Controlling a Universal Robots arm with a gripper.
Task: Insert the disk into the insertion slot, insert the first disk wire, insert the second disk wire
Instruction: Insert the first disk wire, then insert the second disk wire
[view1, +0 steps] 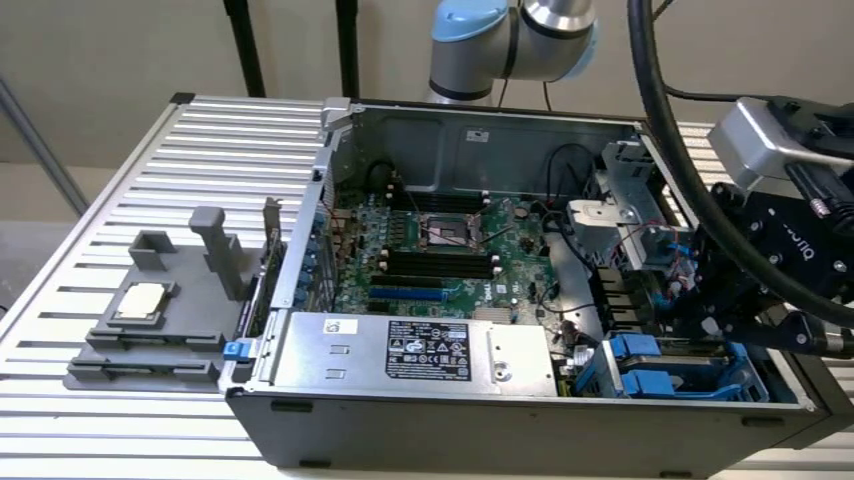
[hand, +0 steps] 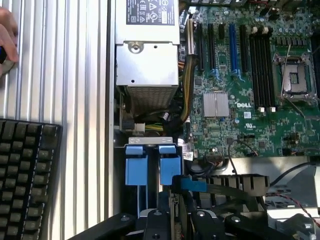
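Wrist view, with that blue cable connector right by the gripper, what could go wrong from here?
The blue cable connector lies crosswise to the blue drive carrier tabs at the gripper, so it might meet its socket skewed and jam. Its black flat cable runs past loose wires and could snag.

open room above motherboard (view1: 454, 270), power-supply box (view1: 400, 350) and cable bundle (hand: 186, 90) crowding the insertion slot (hand: 150, 167)

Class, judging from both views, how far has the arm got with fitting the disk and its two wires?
Done: the disk appears seated in the insertion slot, blue carrier showing. In hand: the gripper is at a blue-plugged wire right by the disk; whether it grips it is unclear. Left: no disk wire looks plugged in yet.
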